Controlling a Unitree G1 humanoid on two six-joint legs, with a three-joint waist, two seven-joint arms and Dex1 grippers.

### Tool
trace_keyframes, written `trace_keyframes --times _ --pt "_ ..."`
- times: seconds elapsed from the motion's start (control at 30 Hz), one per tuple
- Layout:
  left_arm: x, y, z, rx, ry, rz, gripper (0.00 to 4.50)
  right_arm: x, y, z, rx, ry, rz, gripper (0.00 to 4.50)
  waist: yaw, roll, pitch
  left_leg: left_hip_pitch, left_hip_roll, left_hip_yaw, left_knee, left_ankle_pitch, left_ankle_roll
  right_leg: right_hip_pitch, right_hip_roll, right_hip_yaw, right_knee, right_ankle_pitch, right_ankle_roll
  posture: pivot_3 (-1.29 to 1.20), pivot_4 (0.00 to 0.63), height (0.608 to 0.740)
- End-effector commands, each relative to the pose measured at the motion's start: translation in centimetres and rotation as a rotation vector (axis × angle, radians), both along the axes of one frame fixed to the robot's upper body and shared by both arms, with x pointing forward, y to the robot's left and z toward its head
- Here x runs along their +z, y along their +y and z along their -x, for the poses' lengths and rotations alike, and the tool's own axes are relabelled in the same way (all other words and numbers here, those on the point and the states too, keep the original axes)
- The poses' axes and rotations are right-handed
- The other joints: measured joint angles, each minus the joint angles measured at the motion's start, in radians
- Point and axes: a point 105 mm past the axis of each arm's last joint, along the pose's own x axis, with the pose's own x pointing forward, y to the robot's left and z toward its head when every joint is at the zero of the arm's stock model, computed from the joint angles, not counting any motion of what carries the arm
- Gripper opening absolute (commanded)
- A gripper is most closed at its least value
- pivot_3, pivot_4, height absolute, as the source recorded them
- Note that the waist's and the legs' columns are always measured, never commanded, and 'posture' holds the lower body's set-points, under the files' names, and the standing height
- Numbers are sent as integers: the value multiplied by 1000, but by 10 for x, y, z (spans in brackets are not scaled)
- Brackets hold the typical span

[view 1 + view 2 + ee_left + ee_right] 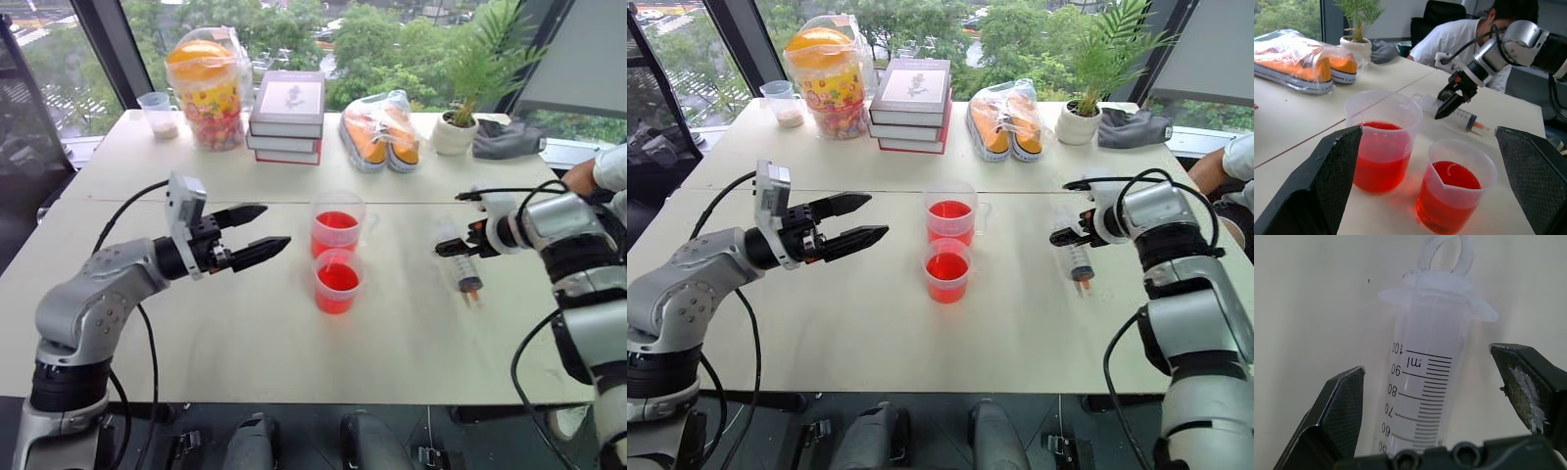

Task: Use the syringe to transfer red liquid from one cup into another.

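Right gripper (1432, 406) jaws are held wide, straddling the syringe (1079, 258) barrel without touching it. The syringe lies flat at right of frame, orange tip toward the viewer. Left gripper (253, 233) (also wide) hovers left of the cups (337, 253). White table (196, 333); windows behind.

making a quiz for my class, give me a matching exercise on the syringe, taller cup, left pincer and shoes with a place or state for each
Things:
1. syringe
2. taller cup
3. left pincer
4. shoes

Places or states:
A. wrapped in clear plastic, by the books
B. lying flat between the open right pincer fingers
C. open, in the air beside the cups
D. standing just behind the shorter cup

Pairs: 1-B, 2-D, 3-C, 4-A
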Motion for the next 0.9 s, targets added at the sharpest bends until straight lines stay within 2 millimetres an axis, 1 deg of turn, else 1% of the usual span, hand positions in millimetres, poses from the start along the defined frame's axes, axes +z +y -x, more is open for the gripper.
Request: trace_keyframes --times 0.03,0.07,0.13,0.23,0.27,0.3,0.37,0.4,0.47,0.5,0.53,0.57,0.6,0.63,0.7,0.77,0.83,0.9 --pt "12 1 6 10 -58 10 4500 7 -2 -6 12 -22 18 4470 -1 0 0 0 0 0 0 0 0 0 0 0 0 0 0 0 150 740" --pt "12 2 6 14 -59 9 4500 5 -2 -7 19 -18 21 4233 -1 0 0 0 0 0 0 0 0 0 0 0 0 0 0 0 150 740" --pt "12 2 6 19 -60 7 4500 4 0 -7 31 -13 24 3607 -2 0 0 1 0 0 0 0 0 1 0 0 0 0 0 0 150 740" --pt "11 2 7 21 -61 7 4500 5 2 -8 47 -9 21 2019 -3 0 0 2 0 0 0 0 0 1 0 0 1 0 0 0 150 740" --pt "11 2 6 24 -61 9 4500 7 3 -9 49 -12 18 1572 -3 0 0 2 0 0 1 0 0 1 0 0 1 0 0 0 150 740" --pt "12 3 6 26 -61 10 4500 9 4 -9 51 -14 15 1412 -3 0 0 2 0 0 0 0 0 1 0 0 1 0 0 0 150 740" --pt "12 4 6 28 -61 12 4500 14 4 -10 53 -27 13 1410 -3 0 0 2 0 0 0 0 0 1 0 0 1 0 0 0 150 740" --pt "12 3 5 26 -60 13 4500 21 4 -12 53 -53 13 1410 -3 0 0 2 0 0 0 0 0 1 0 0 1 0 0 0 150 740" --pt "14 2 3 18 -59 11 4500 40 7 -18 60 -125 6 1410 -3 0 0 1 0 0 0 0 0 1 0 0 1 0 0 0 150 740" --pt "14 1 2 14 -60 8 4500 54 11 -21 76 -179 -11 1410 -3 0 0 1 0 0 0 0 0 1 0 0 1 0 0 0 150 740" --pt "17 1 -1 9 -63 6 4500 84 30 -29 149 -331 -81 1410 -2 0 0 1 0 0 0 0 0 0 0 0 1 0 0 0 150 740" --pt "18 1 -3 6 -65 5 4500 106 43 -31 198 -442 -130 1410 -3 2 1 1 0 0 0 0 0 0 0 0 1 0 0 0 150 740" --pt "20 3 -3 4 -67 4 4500 122 51 -29 230 -516 -161 1410 -3 3 2 0 0 0 0 0 0 -1 0 0 2 0 0 0 150 740" --pt "22 2 -6 -3 -71 3 4500 141 67 -26 277 -613 -226 1410 -4 3 2 0 0 0 0 0 0 -1 0 0 2 0 0 0 150 740" --pt "25 -1 -11 -14 -82 -8 4500 172 99 -13 383 -804 -361 1410 -2 3 1 1 1 -1 -1 0 0 -1 2 0 3 0 0 0 150 740" --pt "28 -1 -13 -24 -87 -13 4500 188 119 0 439 -915 -454 1410 -1 2 1 1 1 -2 -2 0 0 -1 3 -1 3 0 0 0 150 740" --pt "32 -2 -15 -37 -93 -20 4500 196 138 12 478 -986 -567 1410 2 2 1 1 2 -3 -3 0 0 0 2 -3 3 0 0 0 150 740" --pt "35 0 -17 -45 -99 -32 4500 203 152 22 495 -1054 -680 1410 5 2 1 0 1 -2 -2 0 -1 0 1 -3 3 0 0 0 150 740"
